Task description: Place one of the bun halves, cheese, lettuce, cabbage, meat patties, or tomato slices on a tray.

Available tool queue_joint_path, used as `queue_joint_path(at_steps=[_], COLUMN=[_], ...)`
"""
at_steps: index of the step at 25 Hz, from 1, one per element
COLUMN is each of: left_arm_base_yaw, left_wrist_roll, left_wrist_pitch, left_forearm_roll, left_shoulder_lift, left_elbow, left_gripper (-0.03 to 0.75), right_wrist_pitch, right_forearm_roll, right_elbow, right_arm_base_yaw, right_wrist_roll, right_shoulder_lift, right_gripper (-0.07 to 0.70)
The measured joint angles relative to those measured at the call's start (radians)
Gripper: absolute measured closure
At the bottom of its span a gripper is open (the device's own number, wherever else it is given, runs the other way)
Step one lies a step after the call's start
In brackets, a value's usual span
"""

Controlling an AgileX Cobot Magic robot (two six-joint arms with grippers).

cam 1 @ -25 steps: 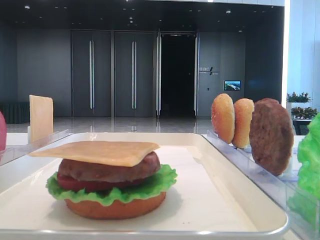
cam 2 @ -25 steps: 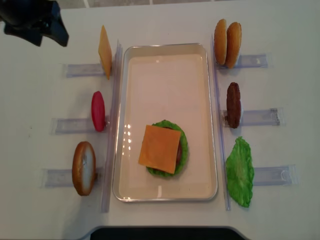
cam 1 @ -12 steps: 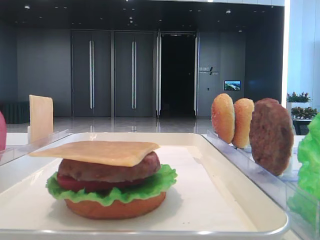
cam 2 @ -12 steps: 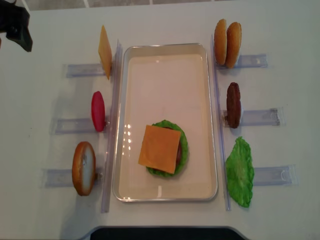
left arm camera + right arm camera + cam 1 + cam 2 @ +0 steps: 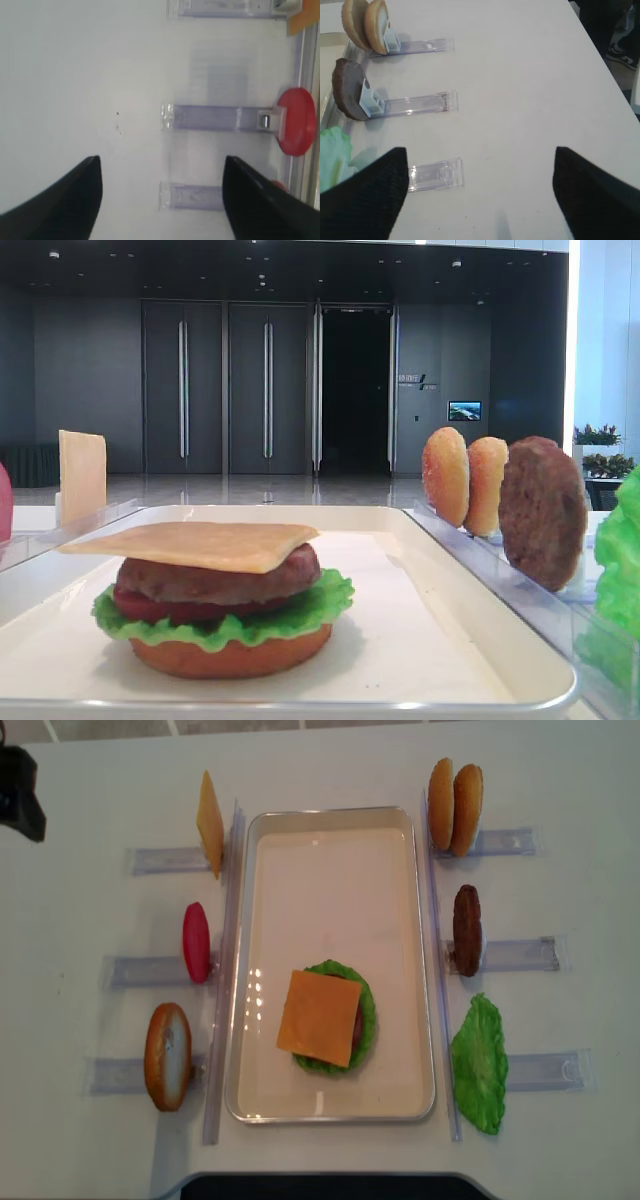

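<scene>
The white tray (image 5: 330, 818) holds one stack: a bun half, lettuce (image 5: 368, 1010), tomato and a meat patty (image 5: 215, 578), with a cheese (image 5: 319, 1018) slice lying on top. In the left wrist view my left gripper (image 5: 161, 167) stands open over bare table left of the racks, with nothing between its fingers. The right gripper (image 5: 480, 155) is open too, above the table right of the racks. In the overhead view only a dark part of the left arm (image 5: 18, 805) shows, at the top left corner.
Clear racks flank the tray. On the left stand a spare cheese slice (image 5: 209, 823), a tomato slice (image 5: 196, 942) and a bun half (image 5: 167, 1055). On the right are two bun halves (image 5: 455, 806), a patty (image 5: 467, 930) and a lettuce leaf (image 5: 480, 1063).
The left arm has drawn back toward the top left corner of the overhead view, so less of it shows. The food and the tray have not moved.
</scene>
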Motion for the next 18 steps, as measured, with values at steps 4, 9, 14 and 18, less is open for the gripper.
queue_joint_path(at_steps=[4,9,14,18], left_arm_base_yaw=[0.0,0.0,0.0,0.0], left_wrist_roll=[-0.002,-0.002,-0.003,-0.003], left_wrist_pitch=[0.001,0.005,0.007,-0.004], left_forearm_roll=[-0.04,-0.074,-0.074,-0.08], left_shoulder_lift=[-0.139,-0.355,-0.567,-0.725], left_elbow=[0.14,0.334,0.478,0.564], left_gripper=[0.172,0.179,0.18,0.18], right_wrist_pitch=[0.0,0.0,0.0,0.0], right_forearm_roll=[0.0,0.0,0.0,0.0], right_elbow=[0.0,0.0,0.0,0.0], right_arm_base_yaw=[0.0,0.0,0.0,0.0], right_wrist_roll=[0.0,0.0,0.0,0.0], right_shoulder_lift=[0.0,0.0,0.0,0.0], right_gripper=[0.044,0.044,0.044,0.044])
